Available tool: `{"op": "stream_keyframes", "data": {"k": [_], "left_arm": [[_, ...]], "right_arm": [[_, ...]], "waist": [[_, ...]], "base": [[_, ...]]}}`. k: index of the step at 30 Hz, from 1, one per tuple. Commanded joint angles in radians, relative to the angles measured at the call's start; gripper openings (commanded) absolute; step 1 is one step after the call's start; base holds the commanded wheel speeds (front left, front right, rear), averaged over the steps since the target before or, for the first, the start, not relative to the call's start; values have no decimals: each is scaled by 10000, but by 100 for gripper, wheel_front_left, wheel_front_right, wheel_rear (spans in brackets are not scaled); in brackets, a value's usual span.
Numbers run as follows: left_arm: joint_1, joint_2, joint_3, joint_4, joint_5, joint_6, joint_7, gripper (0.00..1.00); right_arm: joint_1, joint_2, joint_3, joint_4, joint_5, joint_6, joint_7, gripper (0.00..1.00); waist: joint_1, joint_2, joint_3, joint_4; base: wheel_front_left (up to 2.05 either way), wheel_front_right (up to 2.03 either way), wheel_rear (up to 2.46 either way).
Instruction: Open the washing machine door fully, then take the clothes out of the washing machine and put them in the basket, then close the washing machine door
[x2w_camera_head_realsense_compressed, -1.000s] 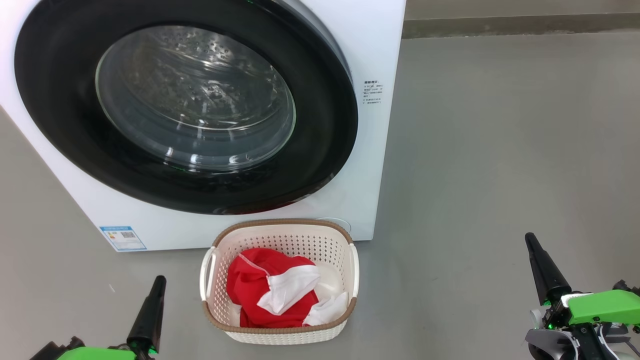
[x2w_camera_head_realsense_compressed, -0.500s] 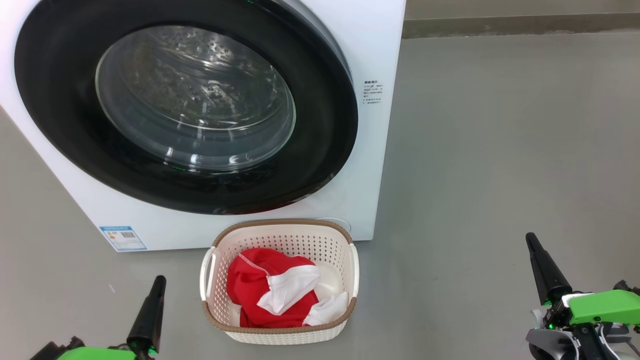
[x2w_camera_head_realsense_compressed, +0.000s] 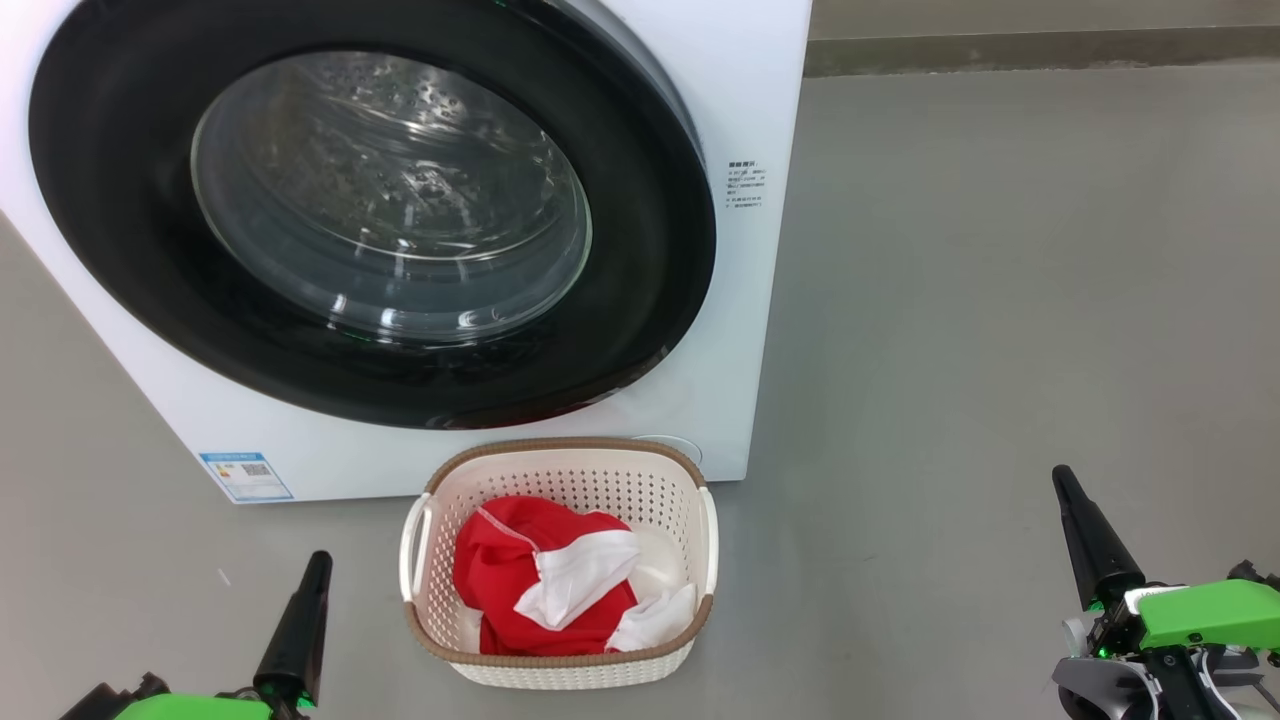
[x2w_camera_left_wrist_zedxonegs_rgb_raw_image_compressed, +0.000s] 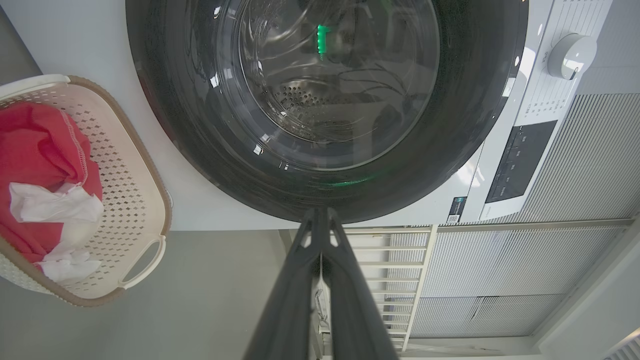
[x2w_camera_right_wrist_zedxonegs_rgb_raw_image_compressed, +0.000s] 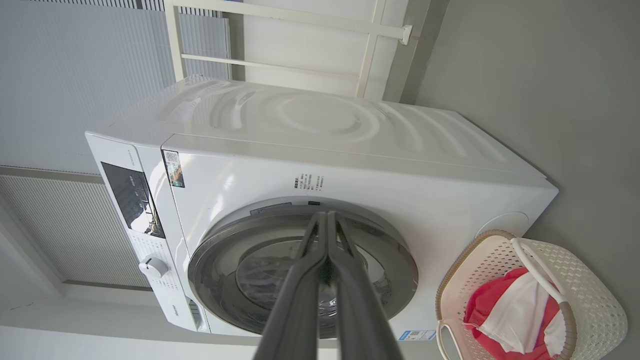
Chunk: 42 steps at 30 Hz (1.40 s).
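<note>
Ok so from the head view: the washing machine door is shut flush against the white washing machine, with the bare steel drum visible through the glass. The basket sits on the grey floor right at the door's 5 o'clock, just in front of the machine's bottom edge. The clothes are inside it, a red bundle with white panels, plus a bit of white cloth toward the basket's 4 o'clock corner. There's a little blue label on the machine front at about 10 o'clock from the basket. The left end effector is low at roughly 9 o'clock from the basket, apart from it, with its fingers pinched together and nothing in them. The right end effector is way out at the basket's 3 o'clock over bare floor, also pinched closed and empty. In the left wrist view the closed fingers point toward the door's black rim, with the basket at 9 o'clock and the control dial up at 2 o'clock. The right wrist view has the basket at 4 o'clock.
</note>
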Motion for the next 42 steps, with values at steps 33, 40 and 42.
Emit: {"op": "stream_keyframes", "data": {"k": [33,40,42], "left_arm": [[-392,108,366,-275,-65,-69,62,0],[-392,107,367,-275,-64,-69,63,0],[-392,107,367,-275,-64,-69,63,0]], "right_arm": [[-422,-61,119,-290,-5,6,104,0],[-422,-56,111,-289,-12,6,110,0],[-423,-54,109,-289,-14,6,112,0]], "waist": [[0,0,0,0],[0,0,0,0],[0,0,0,0]], "base": [[0,0,0],[0,0,0],[0,0,0]]}}
